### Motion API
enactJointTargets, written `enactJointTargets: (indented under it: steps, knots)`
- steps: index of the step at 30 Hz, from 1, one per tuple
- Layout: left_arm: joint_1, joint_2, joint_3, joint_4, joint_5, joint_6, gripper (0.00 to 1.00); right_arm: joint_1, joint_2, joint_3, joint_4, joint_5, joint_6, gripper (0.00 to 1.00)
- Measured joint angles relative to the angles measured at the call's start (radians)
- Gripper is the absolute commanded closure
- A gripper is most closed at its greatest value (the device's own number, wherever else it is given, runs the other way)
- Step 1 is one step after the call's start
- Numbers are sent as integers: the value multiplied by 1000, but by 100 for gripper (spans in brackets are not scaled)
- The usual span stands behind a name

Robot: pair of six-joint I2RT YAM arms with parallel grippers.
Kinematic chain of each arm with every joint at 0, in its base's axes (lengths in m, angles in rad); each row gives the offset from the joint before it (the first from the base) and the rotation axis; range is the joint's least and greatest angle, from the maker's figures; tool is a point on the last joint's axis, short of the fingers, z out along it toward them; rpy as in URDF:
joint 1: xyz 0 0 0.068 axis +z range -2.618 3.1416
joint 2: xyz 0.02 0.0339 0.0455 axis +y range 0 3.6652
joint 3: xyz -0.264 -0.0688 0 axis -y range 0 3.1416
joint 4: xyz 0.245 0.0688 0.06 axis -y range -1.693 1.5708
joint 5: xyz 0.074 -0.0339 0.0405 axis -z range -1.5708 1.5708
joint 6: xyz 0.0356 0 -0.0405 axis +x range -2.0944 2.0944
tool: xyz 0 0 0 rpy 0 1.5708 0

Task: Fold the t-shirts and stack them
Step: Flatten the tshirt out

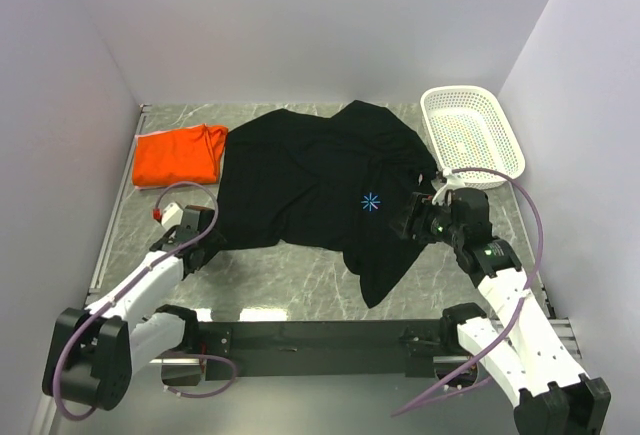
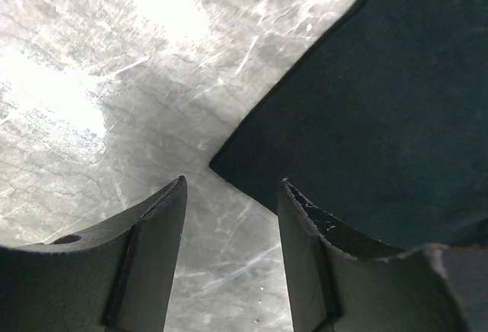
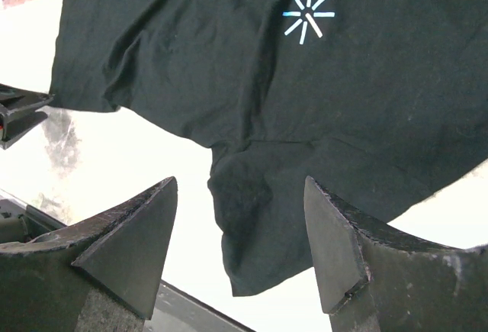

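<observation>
Left tool (image 2: 232,182) apart at the corner of the black shirt (image 2: 366,118); right tool (image 3: 240,179) apart above it.

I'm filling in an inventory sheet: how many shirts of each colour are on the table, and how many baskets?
Black shirt: 1
Orange shirt: 1
White basket: 1
Total: 3
</observation>
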Motion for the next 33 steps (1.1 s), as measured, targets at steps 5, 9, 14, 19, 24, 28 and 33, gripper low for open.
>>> enactJointTargets:
  steps: [5,9,14,19,24,28,33]
  knots:
    - [6,29,0,24,0,0,46,0,3,0,5,-2,0,26]
    - [15,48,3,45,0,2,54,0,3,-1,7,-5,0,26]
    - [29,90,16,66,11,21,78,0,3,-2,13,-9,0,26]
    - [37,105,19,77,32,34,99,8,4,-2,13,-16,-1,26]
    - [50,104,19,85,56,50,99,94,6,-3,15,10,1,26]
    - [65,98,23,84,84,61,99,237,14,-4,14,70,19,26]
    - [95,98,72,92,107,90,99,334,-2,-44,5,127,74,27]
